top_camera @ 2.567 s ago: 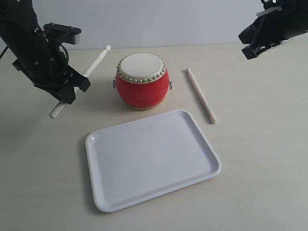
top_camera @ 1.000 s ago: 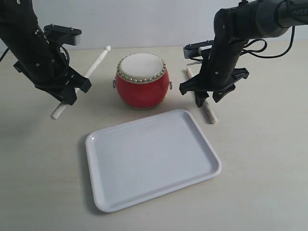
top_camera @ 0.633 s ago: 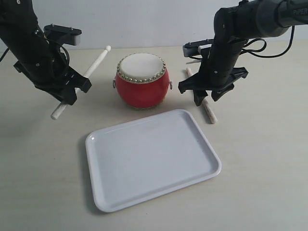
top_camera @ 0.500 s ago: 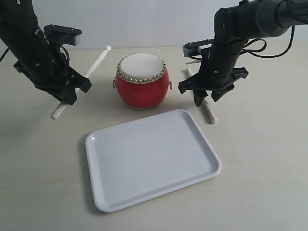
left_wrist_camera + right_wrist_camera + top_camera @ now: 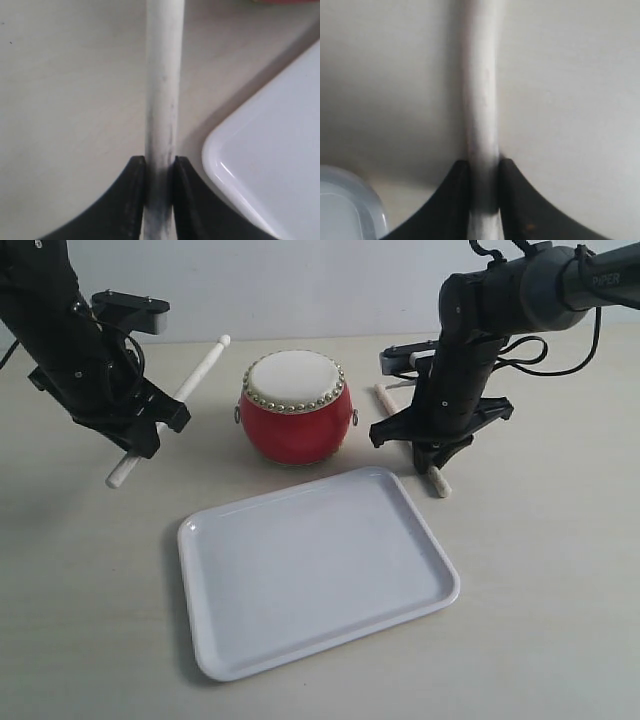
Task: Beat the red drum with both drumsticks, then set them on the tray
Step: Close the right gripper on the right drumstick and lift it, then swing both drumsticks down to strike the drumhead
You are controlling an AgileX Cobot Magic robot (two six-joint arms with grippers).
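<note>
The left claw (image 5: 140, 428) grips one stick (image 5: 196, 373) tightly above the counter (image 5: 540, 560), to the left of the drum (image 5: 295, 410), and the tip points up toward the drum. The right claw (image 5: 432, 452) is closed on the other stick (image 5: 439, 484), just right of the drum, near a far corner of the tray (image 5: 315, 570). This stick still touches the counter.

There is one red drum (image 5: 295, 410). There are two sticks, the left drumstick (image 5: 203, 364) and the right drumstick (image 5: 440, 486), one each side of the drum. One tray (image 5: 310, 570) lies in front of it, on one desk (image 5: 560, 570).
</note>
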